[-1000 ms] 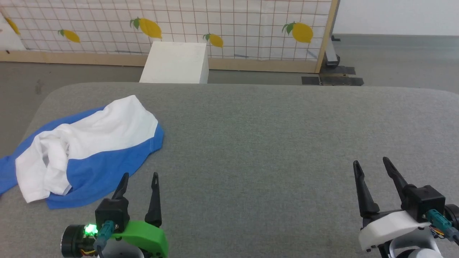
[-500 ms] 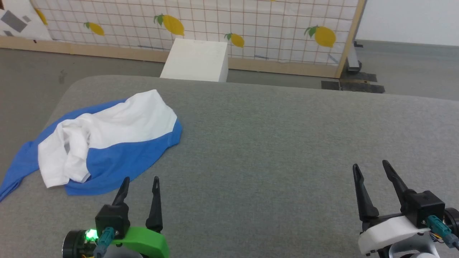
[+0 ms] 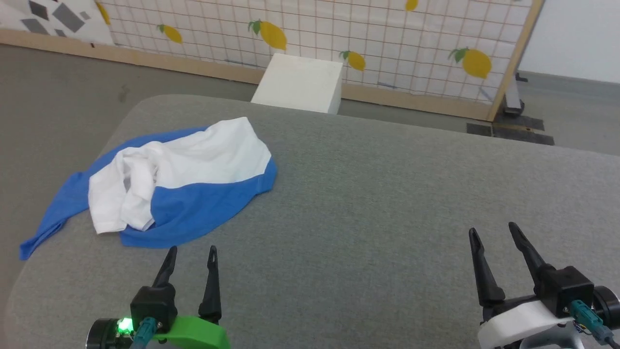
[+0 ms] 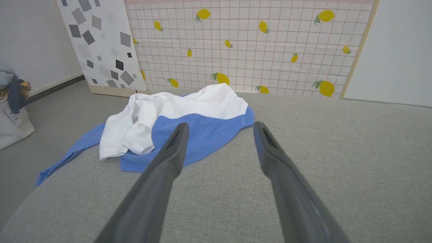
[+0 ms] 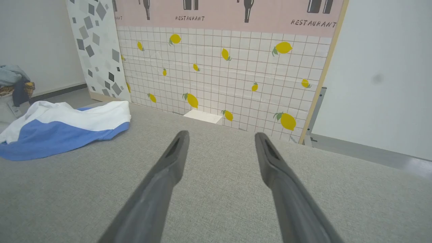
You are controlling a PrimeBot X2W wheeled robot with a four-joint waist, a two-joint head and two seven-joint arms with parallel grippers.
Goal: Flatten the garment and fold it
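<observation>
Bright, even, diffuse light covers the counter (image 3: 387, 203). The garment (image 3: 193, 169) casts just a thin, soft shadow along its near hem. The head view is sharp. In both wrist views the fingers (image 4: 155, 189) blur toward the bottom edge, and the lemon panel (image 5: 236, 74) has slightly bowed grid lines.

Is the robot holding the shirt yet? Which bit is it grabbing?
Nothing is held. The left gripper and right gripper are both open and empty, and the garment lies crumpled on the grey table, untouched.
</observation>
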